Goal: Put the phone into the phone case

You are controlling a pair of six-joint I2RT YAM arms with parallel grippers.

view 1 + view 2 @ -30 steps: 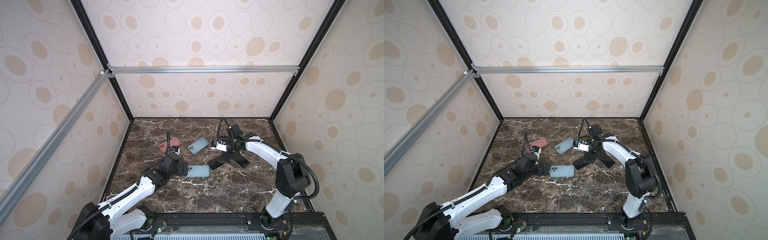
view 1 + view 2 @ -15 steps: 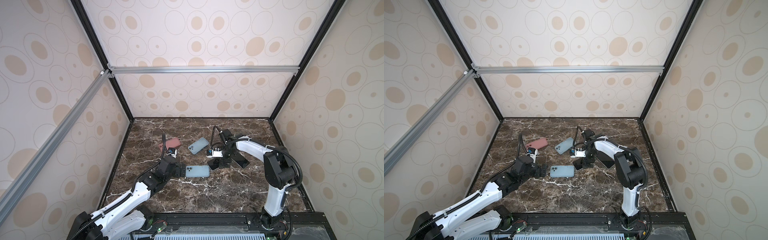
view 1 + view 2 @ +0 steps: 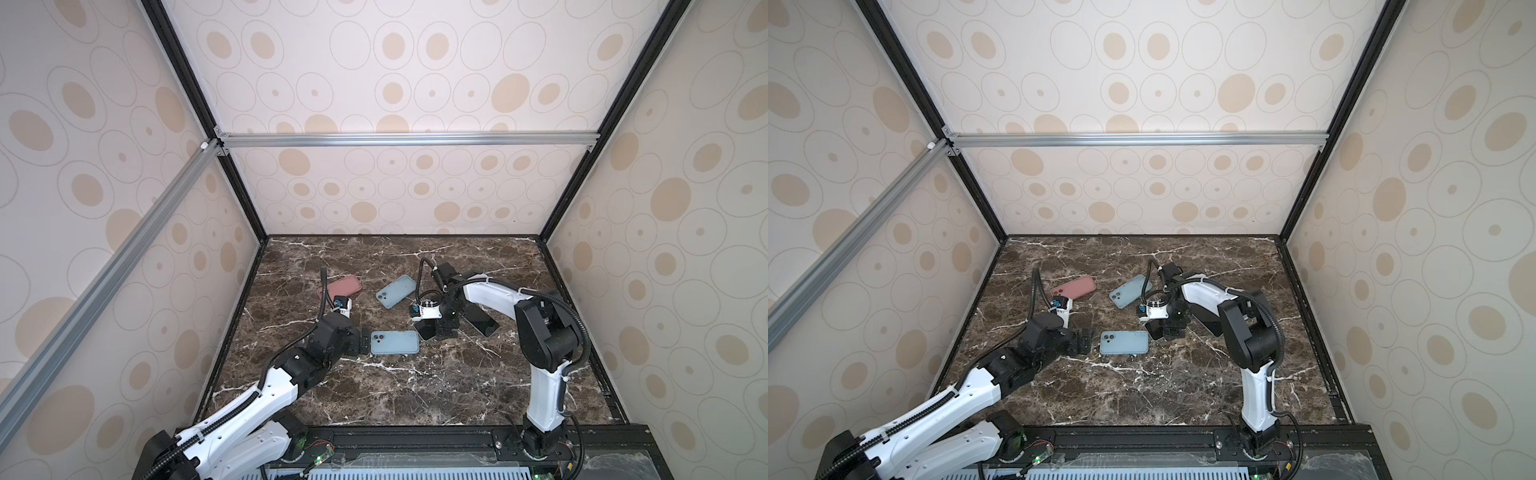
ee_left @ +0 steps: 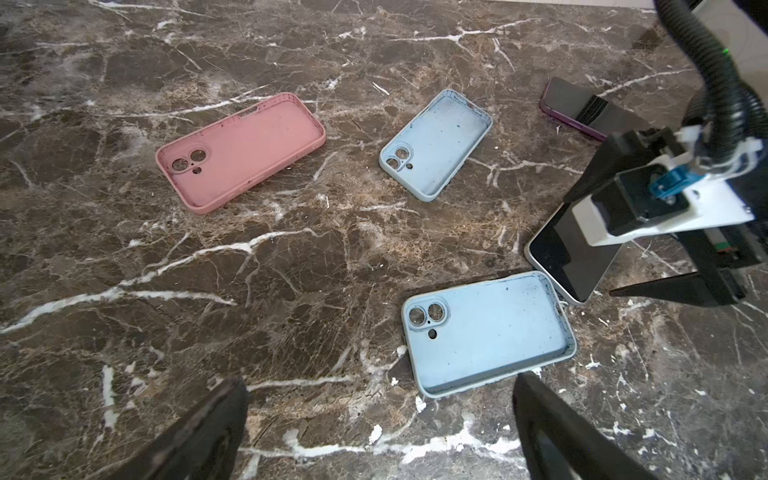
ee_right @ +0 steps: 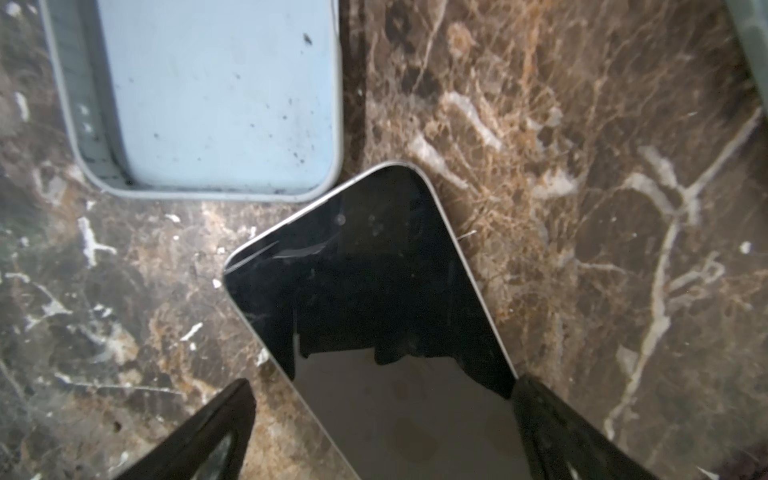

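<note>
**Both grippers wide open, phone on the marble beside the empty blue case**

In both top views, with the far wall taken as 12 o'clock, the near blue case (image 3: 395,343) (image 3: 1124,343) lies flat and hollow side up near the middle of the marble table (image 3: 415,395). Its camera cut-outs are at its 9 o'clock end. The left gripper (image 3: 364,344) is raised at the case's 9 o'clock, just beside that end. The left wrist view shows its jaws spread wide with nothing between them. Both fingertips are above the case's rim and clear of it.

The phone (image 3: 424,330) lies screen up on the table at about 2 o'clock from the case and outside it. One corner is just beside the case's 3 o'clock end, and contact there cannot be told. The right gripper (image 3: 436,330) is down over the phone. In the right wrist view its jaws stand wide and straddle the dark screen. One finger (image 5: 548,411) meets the phone's long edge, while the other stands clear of the opposite edge with marble showing between, so the phone is not clamped.

A second blue case (image 3: 395,291) lies at 12 o'clock from the near one and a pink case (image 3: 340,286) at 11 o'clock, both empty and hollow side up. A purple-edged phone (image 4: 582,112) lies at about 2 o'clock, beyond the right gripper and partly under the right arm
</note>
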